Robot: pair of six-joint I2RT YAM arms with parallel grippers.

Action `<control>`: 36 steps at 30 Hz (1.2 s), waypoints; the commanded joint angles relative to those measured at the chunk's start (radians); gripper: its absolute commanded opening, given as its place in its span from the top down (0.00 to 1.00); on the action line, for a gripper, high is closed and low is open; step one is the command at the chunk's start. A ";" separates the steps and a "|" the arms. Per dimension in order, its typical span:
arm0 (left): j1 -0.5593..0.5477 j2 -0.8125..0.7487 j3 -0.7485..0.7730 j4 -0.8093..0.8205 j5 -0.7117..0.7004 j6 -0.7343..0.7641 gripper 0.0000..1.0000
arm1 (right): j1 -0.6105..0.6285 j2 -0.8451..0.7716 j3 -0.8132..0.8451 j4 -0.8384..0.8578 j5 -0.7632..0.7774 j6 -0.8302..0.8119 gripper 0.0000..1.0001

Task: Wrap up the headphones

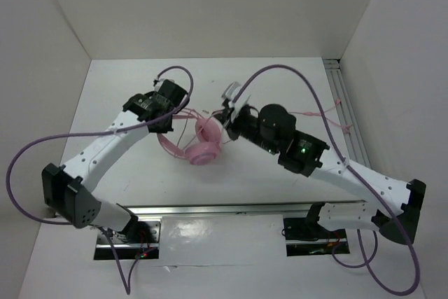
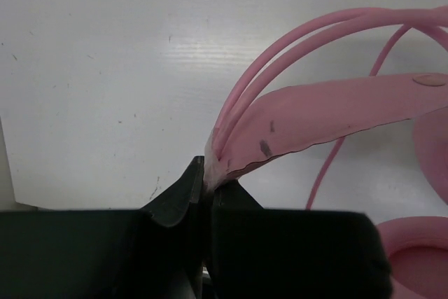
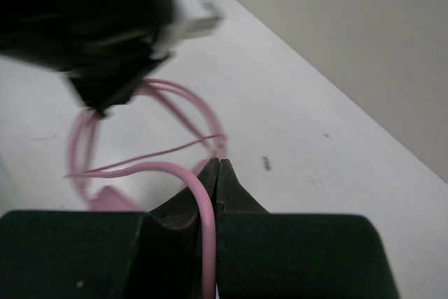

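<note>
L gripper [image 2: 205, 173] clamps headphones [image 2: 315, 113], R gripper [image 3: 218, 166] nips cord [image 3: 207, 243].

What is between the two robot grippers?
The pink headphones lie between the left gripper and the right gripper; the top view shows it.

Headphones [image 2: 315, 113] — smooth plastic, probably matt

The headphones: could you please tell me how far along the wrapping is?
Done: both grips are made. The left gripper is shut on the headband of the headphones, and the right gripper is shut on the thin pink cord. In hand: the right fingers hold the cord well away from the headband. Left: no neat winding shows, only loose strands, so most of the wrapping probably remains.
</note>
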 commanded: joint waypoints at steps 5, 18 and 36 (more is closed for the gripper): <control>-0.145 -0.300 -0.074 0.061 0.036 0.093 1.00 | -0.258 0.103 0.138 -0.061 -0.052 -0.089 1.00; -0.207 -0.362 0.500 -0.005 0.364 0.085 1.00 | -0.475 0.327 -0.058 0.322 -0.656 0.247 0.95; -0.207 -0.205 0.622 0.123 0.381 -0.244 1.00 | -0.370 0.528 -0.224 0.995 -0.770 0.649 0.79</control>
